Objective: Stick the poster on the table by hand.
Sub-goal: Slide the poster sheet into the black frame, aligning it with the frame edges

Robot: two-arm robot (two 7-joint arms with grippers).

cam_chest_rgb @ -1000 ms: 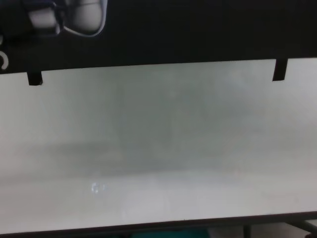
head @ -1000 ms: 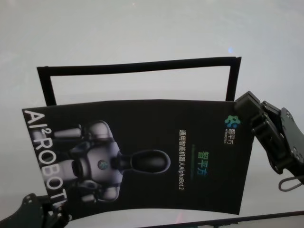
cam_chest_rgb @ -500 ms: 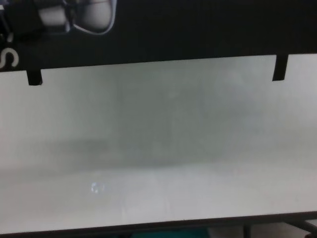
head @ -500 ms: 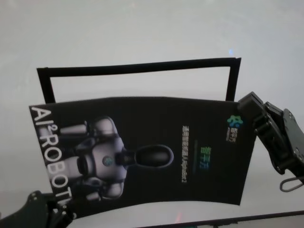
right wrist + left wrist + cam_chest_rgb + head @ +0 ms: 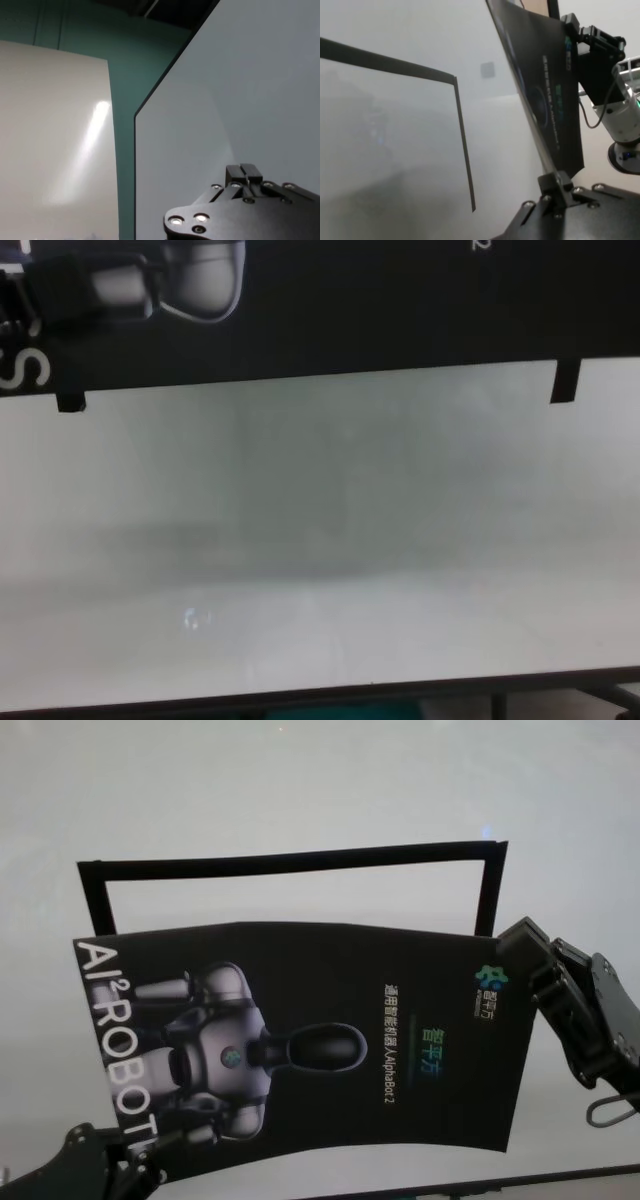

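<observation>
The black poster [image 5: 320, 1040], printed with a white-grey robot and white letters, hangs slightly bowed above the white table [image 5: 300, 780]. My left gripper [image 5: 115, 1160] is shut on its near left corner, and the left wrist view shows the fingertips [image 5: 555, 181] pinching the sheet's edge. At the far right corner my right gripper [image 5: 512, 942] is shut on the poster; the right wrist view shows its fingertips [image 5: 244, 174] pressed together. The poster's lower part [image 5: 400, 300] fills the top of the chest view.
A frame of narrow black tape strips [image 5: 290, 860] lies on the table beyond and beneath the poster, open toward me. Its two ends [image 5: 70, 400] [image 5: 563, 382] show in the chest view. The table's dark near edge [image 5: 320, 695] runs along the bottom.
The poster's left end has shifted to the right and a little away from me, carried by my left gripper. My right gripper has barely moved.
</observation>
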